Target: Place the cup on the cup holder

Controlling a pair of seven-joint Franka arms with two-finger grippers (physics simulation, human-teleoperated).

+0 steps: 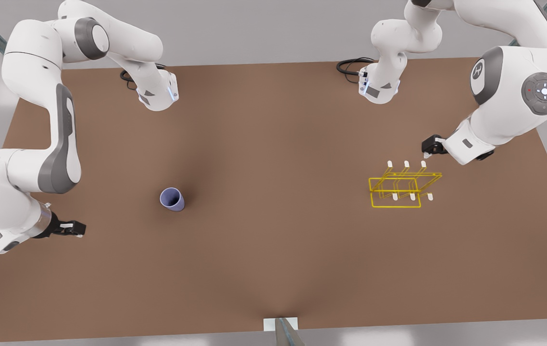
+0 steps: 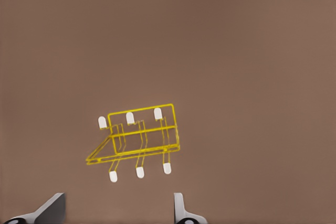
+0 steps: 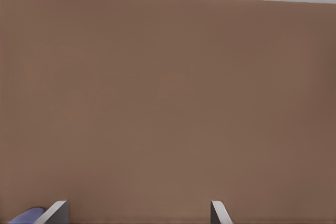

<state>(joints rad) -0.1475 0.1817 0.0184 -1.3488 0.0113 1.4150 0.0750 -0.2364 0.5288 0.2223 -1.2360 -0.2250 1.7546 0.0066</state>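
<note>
Cup: you have a small lavender-blue cup (image 1: pixel 172 199), tapered and handleless, smooth and matte, standing upright on the brown table (image 1: pixel 273 250) with its open mouth facing up. A sliver of it shows at the edge of the right wrist view (image 3: pixel 25 216).
Cup holder: your target is a low yellow wire cup holder (image 1: pixel 402 188) with six short white-tipped pegs, standing on the table well apart from the cup, toward the front view's right.
Right gripper: your right gripper (image 1: pixel 75 228) sits low at the front view's left, near the cup but not touching it, fingers spread apart and holding nothing.
Left gripper: your left gripper (image 1: pixel 428 149) hangs just beside the cup holder's far corner, looking down on it (image 2: pixel 135 141), fingers parted and empty.
</note>
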